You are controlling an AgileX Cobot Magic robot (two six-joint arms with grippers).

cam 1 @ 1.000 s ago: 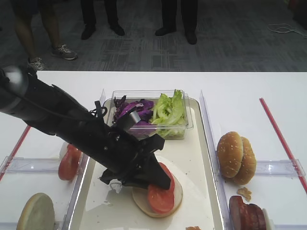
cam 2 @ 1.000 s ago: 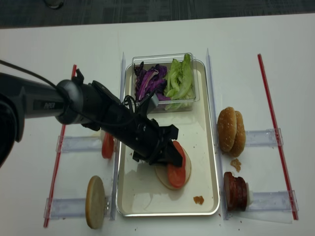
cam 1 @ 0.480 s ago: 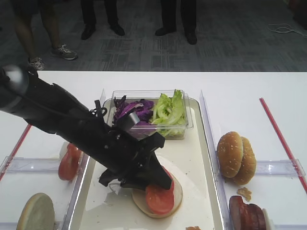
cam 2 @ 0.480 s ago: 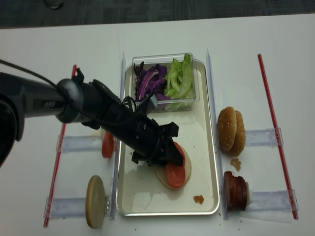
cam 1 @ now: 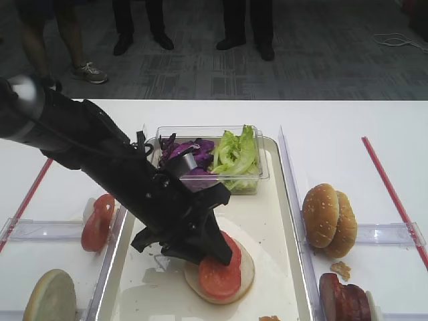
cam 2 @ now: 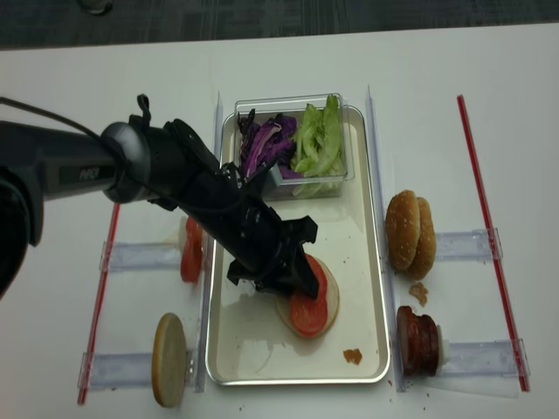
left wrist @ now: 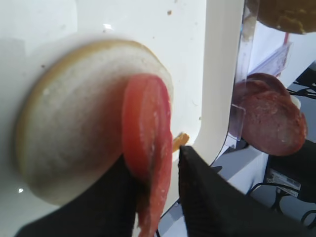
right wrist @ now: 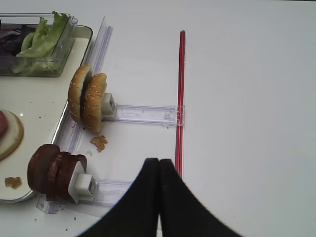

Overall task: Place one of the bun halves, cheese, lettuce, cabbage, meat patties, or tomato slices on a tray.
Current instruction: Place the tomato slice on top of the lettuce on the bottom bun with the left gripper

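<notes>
In the exterior high view, a tomato slice (cam 1: 219,276) was seen lying on a bun half (cam 1: 245,267) in the tray (cam 1: 279,221). In the right wrist view, the right gripper (right wrist: 159,170) was seen slightly open. In the left wrist view, the left gripper (left wrist: 157,173) was seen parted, the slice between its fingers (left wrist: 197,173).

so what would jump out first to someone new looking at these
The black left pincer reaching over the tray, a bright-red tomato slice between its fingers, resting on a pale bun half. Behind it, a clear tub of purple cabbage and green lettuce.
</notes>
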